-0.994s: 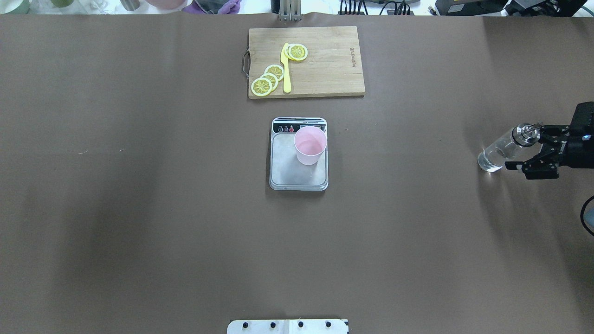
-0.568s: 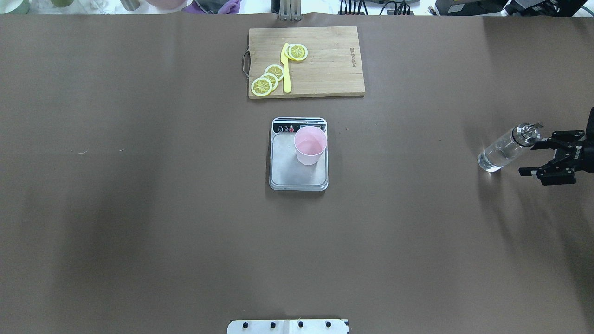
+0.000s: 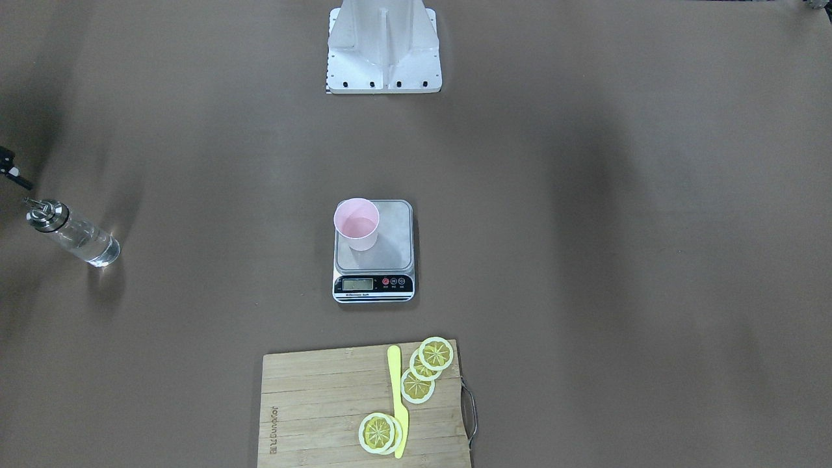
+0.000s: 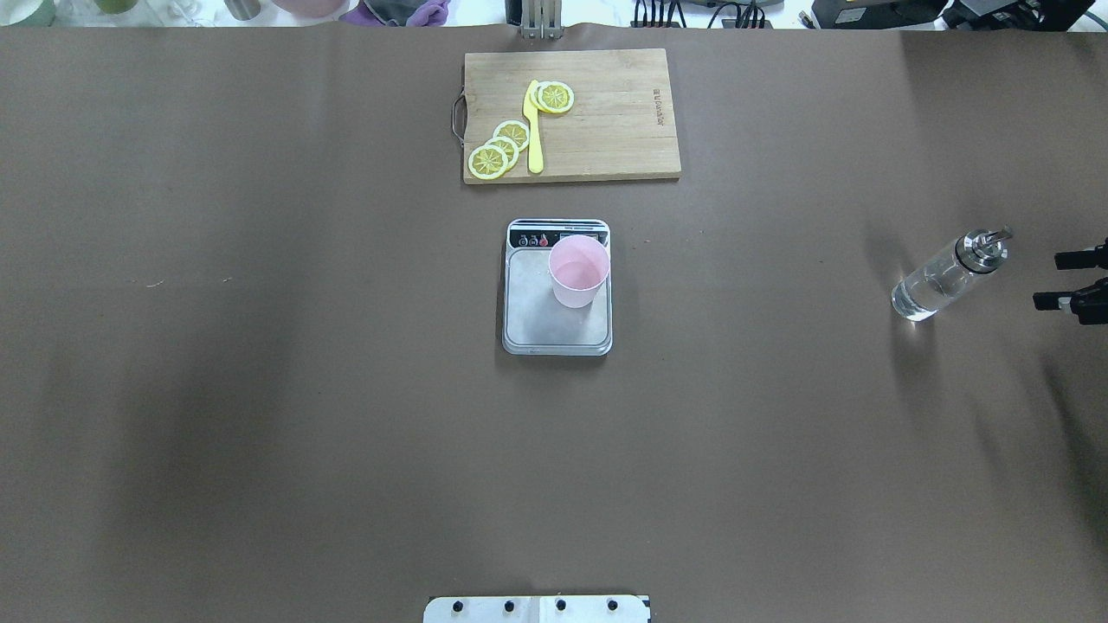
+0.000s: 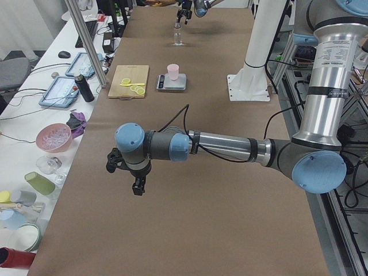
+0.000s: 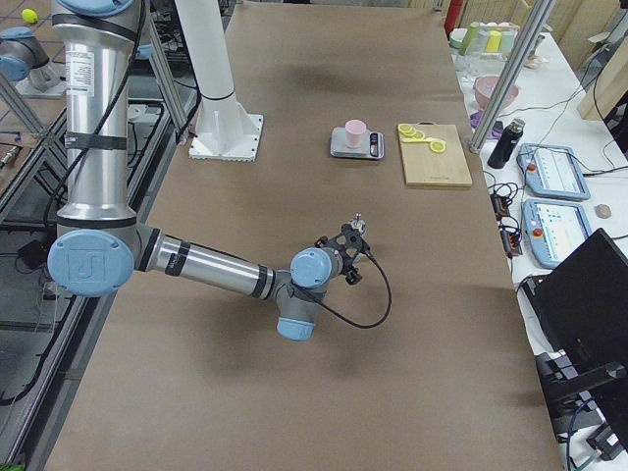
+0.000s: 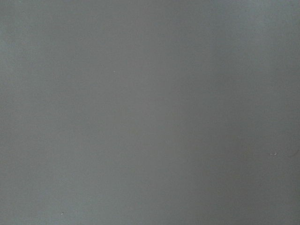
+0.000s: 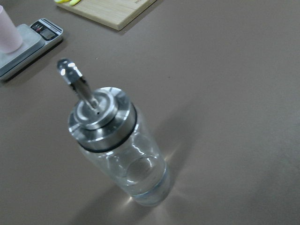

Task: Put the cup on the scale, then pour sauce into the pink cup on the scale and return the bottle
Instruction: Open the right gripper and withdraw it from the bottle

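Brown surface (image 4: 260,389) | steel scale (image 4: 545,324) centre of overhead view | glass bottle (image 4: 943,277) upright mid-right, free | pink cup (image 4: 578,272) on scale's upper-right part | right end effector (image 4: 1066,279) spread wide at right edge, apart from bottle | left end effector (image 5: 127,175): spread cannot be told

Lemon slices (image 4: 489,161) and knife (image 4: 534,130) lie on board (image 4: 615,121).
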Controlling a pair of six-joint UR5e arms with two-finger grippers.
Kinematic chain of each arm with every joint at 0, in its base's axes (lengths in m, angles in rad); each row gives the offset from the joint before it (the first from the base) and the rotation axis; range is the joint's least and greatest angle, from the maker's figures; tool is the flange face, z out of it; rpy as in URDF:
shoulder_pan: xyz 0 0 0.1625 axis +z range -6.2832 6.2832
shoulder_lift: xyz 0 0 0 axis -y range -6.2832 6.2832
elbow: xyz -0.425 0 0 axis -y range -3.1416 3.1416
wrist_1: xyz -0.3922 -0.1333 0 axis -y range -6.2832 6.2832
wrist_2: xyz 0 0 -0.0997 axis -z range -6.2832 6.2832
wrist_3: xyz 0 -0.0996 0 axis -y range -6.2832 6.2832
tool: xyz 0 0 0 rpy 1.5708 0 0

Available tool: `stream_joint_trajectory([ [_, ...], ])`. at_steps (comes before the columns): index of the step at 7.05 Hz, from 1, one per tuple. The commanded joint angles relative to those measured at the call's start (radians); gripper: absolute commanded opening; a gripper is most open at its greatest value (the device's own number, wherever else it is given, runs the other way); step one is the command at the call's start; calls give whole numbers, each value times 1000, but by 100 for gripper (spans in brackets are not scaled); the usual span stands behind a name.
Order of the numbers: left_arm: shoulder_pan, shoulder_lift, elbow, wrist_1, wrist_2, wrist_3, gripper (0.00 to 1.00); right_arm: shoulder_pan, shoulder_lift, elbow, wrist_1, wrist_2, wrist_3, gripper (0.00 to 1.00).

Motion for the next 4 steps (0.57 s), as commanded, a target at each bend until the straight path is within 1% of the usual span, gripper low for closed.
stream_joint_trajectory([
  [1,0,0,2,0,-2,5,97,104,20,5,-145,4,1,100],
  [2,0,0,3,0,-2,6,97,142,50,10,-246,11,1,100],
  [4,0,-5,3,-2,-2,10,97,187,125,18,-536,0,-1,100],
])
